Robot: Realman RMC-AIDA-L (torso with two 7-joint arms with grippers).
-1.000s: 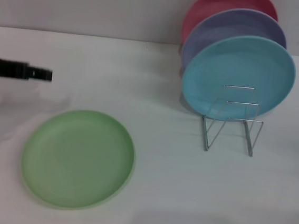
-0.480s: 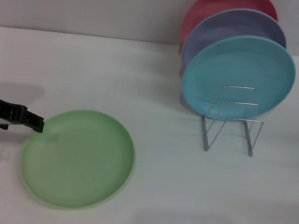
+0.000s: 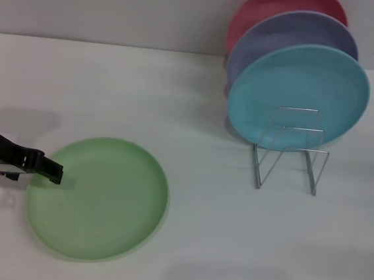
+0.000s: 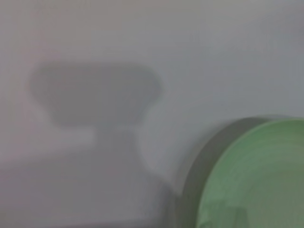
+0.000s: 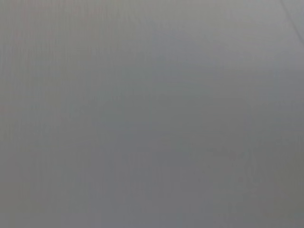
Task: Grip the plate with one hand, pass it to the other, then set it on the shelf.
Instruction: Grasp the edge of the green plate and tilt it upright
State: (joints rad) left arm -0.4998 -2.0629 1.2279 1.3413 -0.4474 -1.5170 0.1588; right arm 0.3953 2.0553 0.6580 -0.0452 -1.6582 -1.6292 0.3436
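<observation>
— While your left gripper (image 3: 50, 170) sits at the left edge of the head view, why has it come in so low and sideways?

— Because the plate (image 3: 98, 198) lies flat on the white table (image 3: 185, 232) in the lower left of the frame, and a flat plate offers you only its raised rim. The black tip overlaps that rim on the plate's left side. The fingers are apart, but you cannot tell from these views whether they touch the rim at all.

— And the shelf (image 3: 291, 150)?

— It stands right of centre, well apart from the plate. Its rear loops hold a turquoise plate (image 3: 298, 91), a lavender plate (image 3: 297, 31) and a pink plate (image 3: 279, 3) upright on edge, so your front loops are the free ones.

— Why the handover?

— Your left arm is likely far from the shelf. Your right gripper is not seen anywhere.
</observation>
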